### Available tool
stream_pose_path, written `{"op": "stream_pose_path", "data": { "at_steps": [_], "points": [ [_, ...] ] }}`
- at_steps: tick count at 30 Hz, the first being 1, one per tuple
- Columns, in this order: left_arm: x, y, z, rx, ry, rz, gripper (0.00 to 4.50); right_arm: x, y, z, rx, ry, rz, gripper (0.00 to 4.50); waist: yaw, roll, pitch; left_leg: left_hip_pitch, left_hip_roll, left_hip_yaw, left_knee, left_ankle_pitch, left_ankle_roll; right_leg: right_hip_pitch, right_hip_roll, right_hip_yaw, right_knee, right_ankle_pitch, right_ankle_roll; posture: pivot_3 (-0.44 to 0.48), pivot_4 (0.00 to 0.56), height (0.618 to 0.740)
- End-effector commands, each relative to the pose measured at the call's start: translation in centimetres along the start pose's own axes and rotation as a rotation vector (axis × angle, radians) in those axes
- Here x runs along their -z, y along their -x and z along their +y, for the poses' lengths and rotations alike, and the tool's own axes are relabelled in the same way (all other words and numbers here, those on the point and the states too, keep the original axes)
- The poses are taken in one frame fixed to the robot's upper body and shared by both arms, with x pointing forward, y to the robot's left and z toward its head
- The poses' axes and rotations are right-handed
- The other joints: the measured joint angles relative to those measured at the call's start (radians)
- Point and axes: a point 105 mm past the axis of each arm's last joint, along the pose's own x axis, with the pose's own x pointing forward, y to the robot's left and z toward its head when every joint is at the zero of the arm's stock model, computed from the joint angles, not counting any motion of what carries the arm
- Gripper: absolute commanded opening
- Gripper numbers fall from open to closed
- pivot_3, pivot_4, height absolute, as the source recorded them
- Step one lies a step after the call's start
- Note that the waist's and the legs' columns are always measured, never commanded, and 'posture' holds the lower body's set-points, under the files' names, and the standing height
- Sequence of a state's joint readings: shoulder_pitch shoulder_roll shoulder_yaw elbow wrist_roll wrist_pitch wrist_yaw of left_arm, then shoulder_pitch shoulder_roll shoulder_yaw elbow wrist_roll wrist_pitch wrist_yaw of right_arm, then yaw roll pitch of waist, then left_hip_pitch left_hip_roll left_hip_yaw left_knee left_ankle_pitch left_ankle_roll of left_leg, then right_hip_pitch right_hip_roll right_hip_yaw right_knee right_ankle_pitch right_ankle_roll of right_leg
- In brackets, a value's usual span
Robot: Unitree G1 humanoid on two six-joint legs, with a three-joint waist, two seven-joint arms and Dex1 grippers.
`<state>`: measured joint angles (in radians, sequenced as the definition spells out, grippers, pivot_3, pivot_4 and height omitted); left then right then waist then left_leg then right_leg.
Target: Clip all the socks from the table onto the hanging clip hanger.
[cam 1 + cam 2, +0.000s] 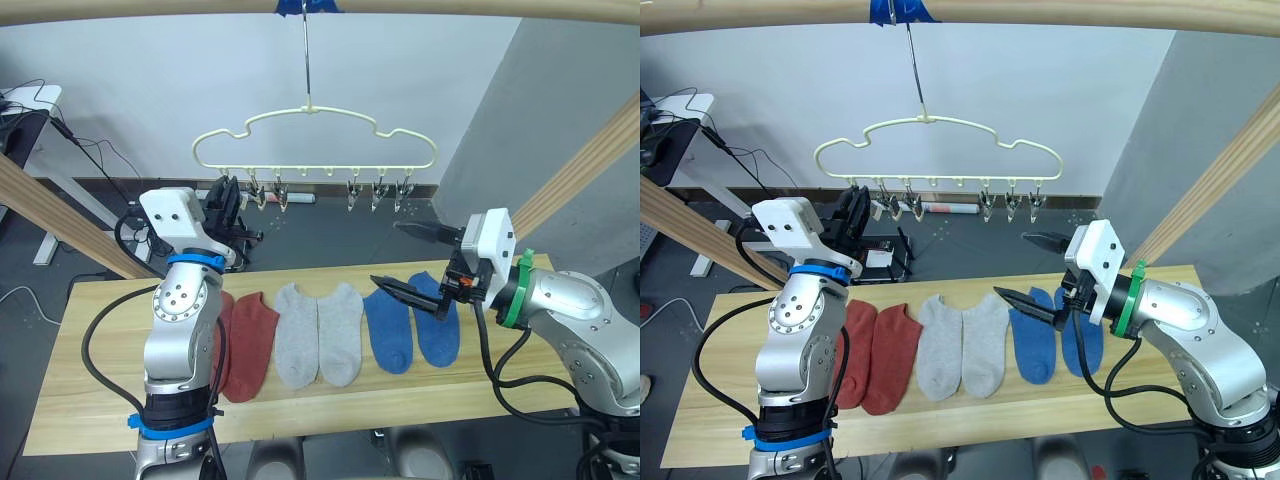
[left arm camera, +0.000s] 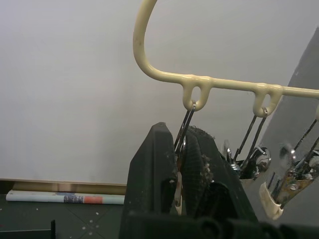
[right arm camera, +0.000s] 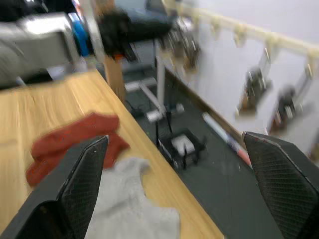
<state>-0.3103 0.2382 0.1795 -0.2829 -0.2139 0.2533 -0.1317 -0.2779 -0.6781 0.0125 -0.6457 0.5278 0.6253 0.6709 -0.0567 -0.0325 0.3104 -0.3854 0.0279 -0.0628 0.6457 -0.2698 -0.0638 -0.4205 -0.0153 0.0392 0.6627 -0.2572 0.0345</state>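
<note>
- The six socks lie flat in a row on the table (image 1: 90, 380): the rust-red pair (image 1: 250, 345), the light grey pair (image 1: 318, 335), the blue pair (image 1: 412, 328). No sock is on the clip hanger (image 1: 315, 130) yet.
- My left gripper (image 2: 180, 164) is clenched on the end clip (image 2: 185, 130) of the hanger; the clip wire sits between the jaws.
- My right gripper (image 1: 410, 262) is released, jaws wide apart. The blue pair is well below the lower jaw, and nothing is between the jaws.
- The risk I see: the hanger hangs free on one hook (image 1: 305, 50), so if my left arm pulls sideways, it can swing or tilt.
- The soft knit is thin and flat, so I think the right jaws can slide over it or take both blue socks together.
</note>
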Motion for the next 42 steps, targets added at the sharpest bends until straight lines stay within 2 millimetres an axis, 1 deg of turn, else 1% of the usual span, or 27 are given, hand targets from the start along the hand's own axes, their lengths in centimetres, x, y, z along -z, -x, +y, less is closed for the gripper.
{"op": "stream_pose_path", "data": {
  "at_steps": [1, 3, 5, 8, 9, 13, 15, 17, 20, 24, 26, 32, 35, 38, 42],
  "points": [
    [-1.9, 0.2, -0.6, 0.054, -0.044, -0.064, 0.11, 3.8, 0.7, -1.5, 0.172, 0.003, 0.149, 4.50, 0.001, 0.000, 0.000, 0.000, 0.000, 0.000, 0.000, 0.000, 0.000, 0.000, 0.000, 0.000, 0.000, 0.000, 0.000, -0.097, 0.339, 0.740],
    [-2.2, 0.2, -0.8, 0.075, -0.056, -0.067, 0.11, 6.6, 1.1, -2.4, 0.286, 0.010, 0.239, 4.50, 0.002, 0.000, 0.001, 0.000, 0.000, 0.000, -0.001, 0.000, 0.000, 0.000, 0.000, 0.000, 0.000, -0.001, 0.002, -0.096, 0.343, 0.740],
    [-2.3, 0.2, -0.9, 0.083, -0.057, -0.066, 0.11, 7.7, 1.1, -2.6, 0.322, 0.010, 0.257, 4.50, 0.002, 0.000, 0.004, -0.001, 0.000, 0.000, 0.000, 0.000, 0.000, -0.001, 0.000, 0.000, 0.000, -0.002, 0.003, -0.095, 0.348, 0.740],
    [-2.4, 0.2, -1.1, 0.098, -0.045, -0.062, 0.11, 10.5, 0.8, -3.0, 0.373, 0.005, 0.320, 4.50, 0.000, -0.001, 0.013, -0.001, 0.000, 0.002, 0.000, 0.000, 0.000, -0.001, -0.001, 0.002, 0.000, -0.002, 0.004, -0.100, 0.358, 0.740],
    [-2.5, 0.2, -1.2, 0.104, -0.041, -0.063, 0.11, 12.0, 0.7, -3.3, 0.395, 0.007, 0.356, 4.50, -0.001, -0.002, 0.015, 0.000, 0.000, 0.002, 0.000, 0.000, 0.000, -0.001, 0.000, 0.002, 0.000, -0.002, 0.005, -0.097, 0.362, 0.740],
    [-2.6, 0.3, -1.2, 0.111, -0.037, -0.056, 0.11, 15.3, 0.3, -4.2, 0.471, -0.027, 0.412, 4.50, -0.001, -0.002, 0.023, 0.000, 0.001, 0.002, 0.000, 0.000, 0.000, -0.002, 0.000, 0.002, 0.000, -0.002, 0.005, -0.082, 0.369, 0.740],
    [-2.7, 0.4, -1.2, 0.114, -0.038, -0.051, 0.11, 16.4, 0.5, -4.8, 0.509, -0.042, 0.441, 4.50, 0.000, -0.002, 0.024, -0.001, 0.001, 0.003, 0.000, 0.000, 0.000, -0.002, 0.000, 0.003, 0.000, -0.001, 0.003, -0.072, 0.371, 0.740],
    [-2.9, 0.5, -1.3, 0.118, -0.043, -0.050, 0.11, 16.3, 0.9, -5.4, 0.553, -0.060, 0.430, 4.50, 0.002, -0.001, 0.026, -0.001, 0.000, 0.003, 0.000, 0.000, 0.000, -0.002, -0.001, 0.003, 0.000, 0.000, 0.001, -0.052, 0.374, 0.740],
    [-3.0, 0.8, -1.2, 0.119, -0.046, -0.046, 0.11, 15.8, 1.7, -5.4, 0.607, -0.086, 0.415, 4.50, 0.005, 0.000, 0.027, -0.002, 0.000, 0.002, -0.001, 0.000, 0.000, -0.003, -0.001, 0.002, 0.000, 0.000, 0.001, -0.050, 0.376, 0.740],
    [-2.9, 1.0, -1.2, 0.117, -0.047, -0.037, 0.11, 16.1, 3.1, -4.5, 0.683, -0.132, 0.445, 4.50, 0.010, 0.000, 0.028, -0.003, 0.000, 0.001, -0.001, 0.000, -0.001, -0.003, -0.001, 0.002, 0.000, 0.000, 0.002, -0.047, 0.381, 0.740],
    [-2.8, 1.0, -1.2, 0.118, -0.045, -0.033, 0.11, 16.1, 3.5, -3.5, 0.714, -0.168, 0.467, 4.50, 0.012, 0.001, 0.031, -0.003, 0.000, 0.001, -0.001, 0.000, -0.001, -0.003, -0.002, 0.002, 0.000, -0.001, 0.003, -0.049, 0.383, 0.740],
    [-2.7, 1.0, -1.3, 0.121, -0.038, -0.030, 0.11, 16.3, 3.7, -2.3, 0.768, -0.252, 0.512, 4.50, 0.013, 0.003, 0.041, -0.003, 0.000, 0.002, 0.000, 0.000, -0.002, -0.003, -0.002, 0.002, 0.000, -0.003, 0.006, -0.054, 0.385, 0.740],
    [-2.7, 1.0, -1.3, 0.123, -0.037, -0.029, 0.11, 16.6, 3.7, -1.5, 0.760, -0.323, 0.529, 4.50, 0.013, 0.003, 0.041, -0.003, 0.000, 0.002, 0.000, 0.000, -0.002, -0.004, -0.001, 0.002, 0.000, -0.003, 0.006, -0.056, 0.385, 0.740],
    [-2.7, 1.0, -1.3, 0.124, -0.037, -0.030, 0.11, 17.4, 3.6, -0.9, 0.753, -0.384, 0.558, 4.50, 0.013, 0.003, 0.042, -0.004, 0.000, 0.002, -0.001, 0.000, -0.002, -0.005, -0.001, 0.002, -0.001, -0.003, 0.007, -0.055, 0.384, 0.740],
    [-2.7, 0.9, -1.4, 0.128, -0.036, -0.032, 0.11, 18.1, 3.5, -0.9, 0.764, -0.416, 0.576, 4.50, 0.013, 0.003, 0.042, -0.005, 0.000, 0.002, -0.001, 0.000, -0.002, -0.005, -0.001, 0.002, -0.001, -0.003, 0.007, -0.054, 0.382, 0.740]
  ]
}}
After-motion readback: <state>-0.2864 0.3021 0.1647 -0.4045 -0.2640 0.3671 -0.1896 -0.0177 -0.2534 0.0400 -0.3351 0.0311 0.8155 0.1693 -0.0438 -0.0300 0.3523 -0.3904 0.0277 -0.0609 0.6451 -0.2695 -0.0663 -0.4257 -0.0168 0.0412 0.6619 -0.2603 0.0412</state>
